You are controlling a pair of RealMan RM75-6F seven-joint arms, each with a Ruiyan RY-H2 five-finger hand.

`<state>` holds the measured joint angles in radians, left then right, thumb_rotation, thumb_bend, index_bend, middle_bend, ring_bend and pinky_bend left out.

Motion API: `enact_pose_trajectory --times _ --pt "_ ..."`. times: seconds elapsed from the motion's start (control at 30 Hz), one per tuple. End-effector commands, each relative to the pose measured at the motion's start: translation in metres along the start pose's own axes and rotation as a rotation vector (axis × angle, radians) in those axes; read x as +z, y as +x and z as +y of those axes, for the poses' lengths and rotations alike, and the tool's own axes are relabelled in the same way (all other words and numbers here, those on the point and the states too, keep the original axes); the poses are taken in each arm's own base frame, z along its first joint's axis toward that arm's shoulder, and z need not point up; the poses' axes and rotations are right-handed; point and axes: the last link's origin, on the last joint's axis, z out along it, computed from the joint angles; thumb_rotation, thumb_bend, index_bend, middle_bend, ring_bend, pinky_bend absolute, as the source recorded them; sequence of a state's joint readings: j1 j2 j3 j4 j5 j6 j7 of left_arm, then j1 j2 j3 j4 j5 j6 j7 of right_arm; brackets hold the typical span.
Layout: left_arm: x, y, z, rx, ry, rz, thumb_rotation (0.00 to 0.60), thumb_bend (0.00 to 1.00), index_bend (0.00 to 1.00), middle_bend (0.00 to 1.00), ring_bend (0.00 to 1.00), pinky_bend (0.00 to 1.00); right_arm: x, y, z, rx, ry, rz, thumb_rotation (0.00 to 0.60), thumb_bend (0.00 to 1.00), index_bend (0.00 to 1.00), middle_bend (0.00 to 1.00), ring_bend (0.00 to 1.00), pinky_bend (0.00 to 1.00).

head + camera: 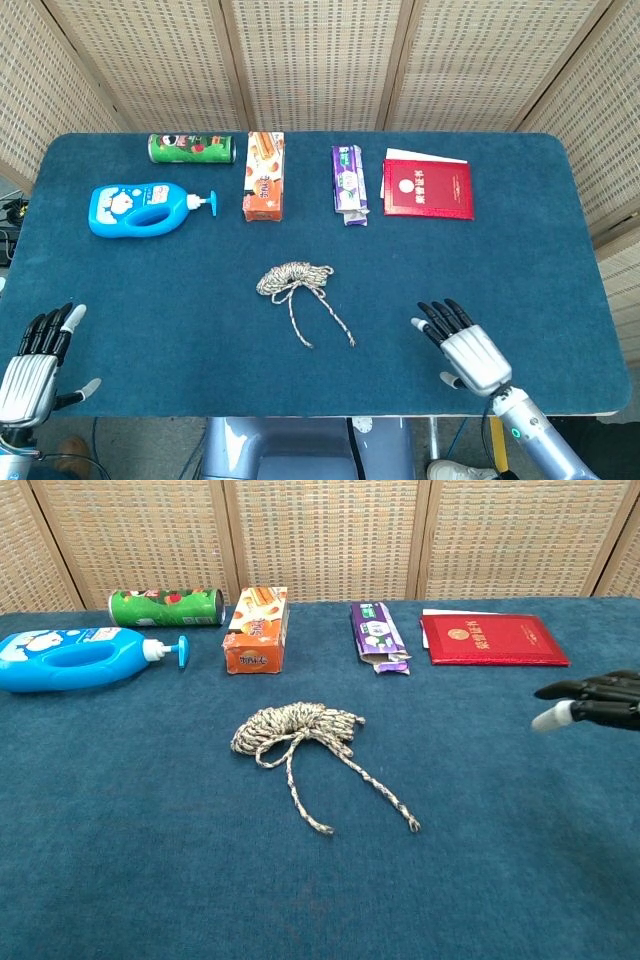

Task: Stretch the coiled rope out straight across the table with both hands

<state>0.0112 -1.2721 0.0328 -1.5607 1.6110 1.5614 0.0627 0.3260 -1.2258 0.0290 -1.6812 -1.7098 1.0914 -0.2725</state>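
The speckled rope (294, 280) lies coiled at the middle of the blue table, with two loose ends trailing toward the front; the chest view shows the rope (297, 728) with both ends free. My right hand (463, 349) hovers open over the table to the right of the rope's ends, fingers spread, holding nothing. In the chest view only the fingertips of the right hand (598, 702) enter from the right edge. My left hand (32, 364) stays open at the front left corner, far from the rope.
Along the back stand a green can (190, 148), a blue pump bottle (138, 208), an orange box (264, 176), a purple packet (349, 182) and a red booklet (428, 188). The table's front edge (300, 414) runs close below both hands.
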Motion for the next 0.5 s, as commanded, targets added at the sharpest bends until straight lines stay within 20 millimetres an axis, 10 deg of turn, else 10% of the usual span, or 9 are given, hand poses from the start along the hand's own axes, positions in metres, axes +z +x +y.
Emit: enact_pose_trajectory --times 0.03,0.2,0.5 --pt "0.003 -0.001 0.000 -0.003 0.014 -0.002 0.600 0.06 0.00 0.00 0.00 0.00 0.042 0.011 -0.017 -0.062 0.118 -0.049 0.600 0.29 0.21 0.00 0.00 0.00" --pt "0.006 -0.002 -0.002 0.000 0.032 -0.004 0.600 0.06 0.00 0.00 0.00 0.00 0.071 0.010 -0.026 -0.094 0.173 -0.069 0.600 0.58 0.29 0.00 0.00 0.00" --pt "0.012 -0.006 0.000 0.012 0.051 -0.020 0.600 0.06 0.00 0.00 0.00 0.00 0.107 0.001 -0.051 -0.106 0.231 -0.093 0.600 0.69 0.35 0.00 0.00 0.00"
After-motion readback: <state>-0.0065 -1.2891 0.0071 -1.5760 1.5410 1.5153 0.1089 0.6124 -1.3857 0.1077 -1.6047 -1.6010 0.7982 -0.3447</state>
